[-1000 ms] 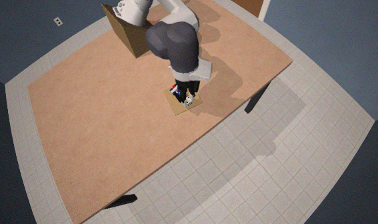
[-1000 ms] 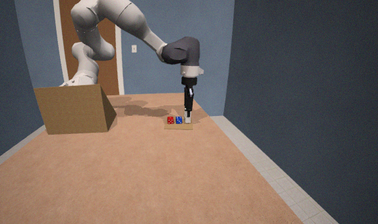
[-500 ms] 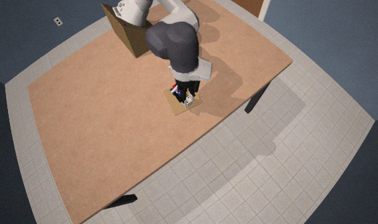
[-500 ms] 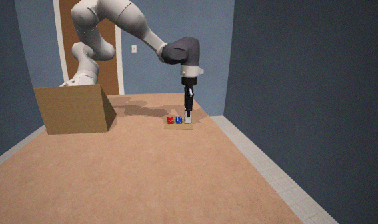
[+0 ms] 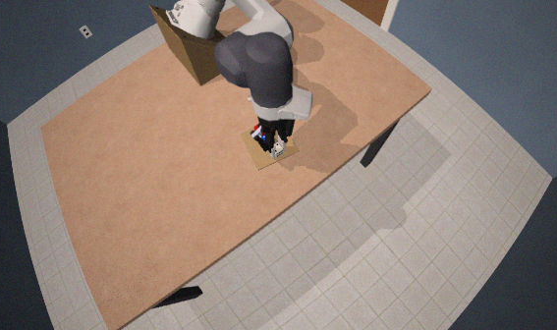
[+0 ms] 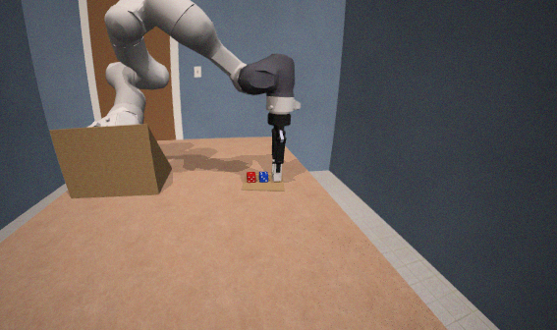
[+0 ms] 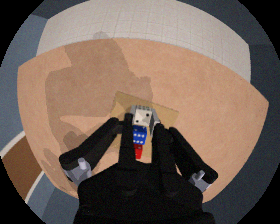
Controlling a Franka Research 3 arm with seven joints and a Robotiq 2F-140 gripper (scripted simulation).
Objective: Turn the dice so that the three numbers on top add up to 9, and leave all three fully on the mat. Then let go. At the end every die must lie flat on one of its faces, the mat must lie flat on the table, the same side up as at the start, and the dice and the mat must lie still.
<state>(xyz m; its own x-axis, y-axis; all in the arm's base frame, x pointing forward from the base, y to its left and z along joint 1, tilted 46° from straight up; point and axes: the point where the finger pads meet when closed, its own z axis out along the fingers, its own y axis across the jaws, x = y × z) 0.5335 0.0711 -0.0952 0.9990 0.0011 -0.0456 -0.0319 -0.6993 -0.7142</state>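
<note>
A small tan mat lies on the table. A red die and a blue die sit side by side on it. My gripper points straight down at the mat's right end. It is shut on a white die, which is down at mat level in line with the other two. The arm hides part of the red and blue dice in the overhead view. I cannot read the red die's top face.
A large cardboard box stands at the back left of the table by the arm's base. The table's right edge runs close beside the mat.
</note>
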